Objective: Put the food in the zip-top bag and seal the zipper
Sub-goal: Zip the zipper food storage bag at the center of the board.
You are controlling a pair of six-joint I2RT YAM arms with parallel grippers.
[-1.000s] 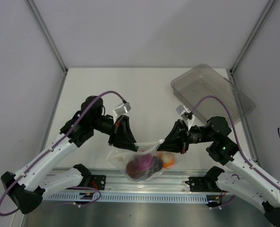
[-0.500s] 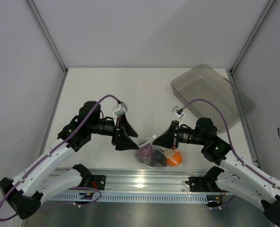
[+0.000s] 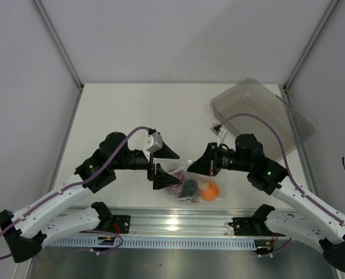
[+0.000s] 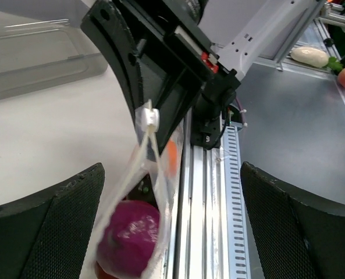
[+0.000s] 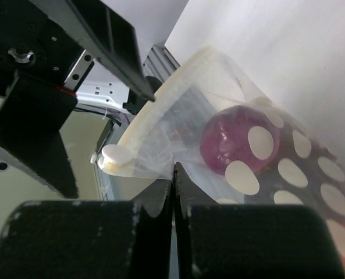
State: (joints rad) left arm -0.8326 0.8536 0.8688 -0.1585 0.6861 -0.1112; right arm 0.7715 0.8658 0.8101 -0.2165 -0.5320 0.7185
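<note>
Clear zip-top bag [image 3: 194,187], zipper [image 5: 155,102] running arm to arm, clamped in the right pincer [image 5: 173,174]; left pincer [image 4: 171,168] gapes wide astride it

You are working in a robotics lab test cell: the white table [image 3: 178,116] is boxed in by plain pale wall panels [image 3: 178,40] set in bare metal posts [image 3: 59,43]. Along its near edge run an aluminium rail [image 3: 178,220] and a slotted cable duct [image 3: 178,241], with the left arm [image 3: 61,195] and right arm [image 3: 300,203] mounted there and purple cables [image 3: 248,114] looped in the open. Your left wrist view shows a grey metal bench surface [image 4: 300,133] beyond the rail.
</note>
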